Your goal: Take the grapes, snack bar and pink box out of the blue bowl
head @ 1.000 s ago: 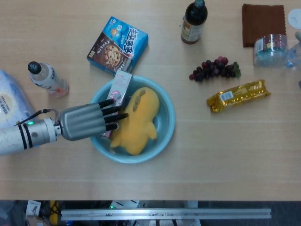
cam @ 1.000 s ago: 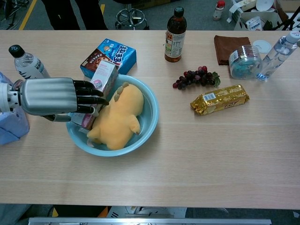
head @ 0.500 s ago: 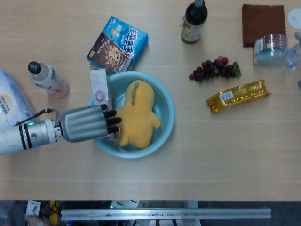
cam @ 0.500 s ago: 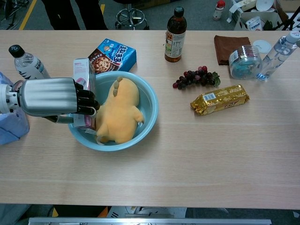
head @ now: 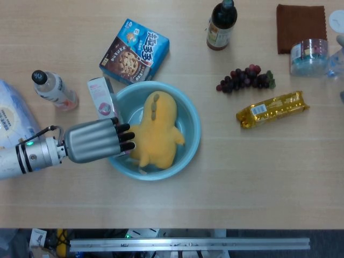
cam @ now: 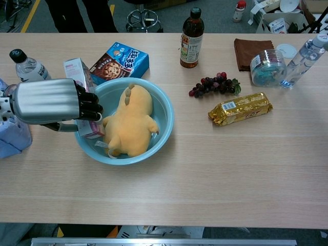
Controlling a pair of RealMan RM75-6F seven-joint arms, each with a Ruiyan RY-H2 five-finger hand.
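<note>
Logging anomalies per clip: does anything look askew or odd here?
The pink box tilts over the bowl's left rim, held by the left hand. A yellow plush fills the bowl. Nothing is spilled.

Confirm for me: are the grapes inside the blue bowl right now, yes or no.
No. In the head view the grapes lie on the bare table, apart from and to the right of the blue bowl, near the snack bar.

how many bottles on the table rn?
3: a dark bottle at the far edge, a small clear one at the left by the cookie box, and a water bottle at the far right corner.
</note>
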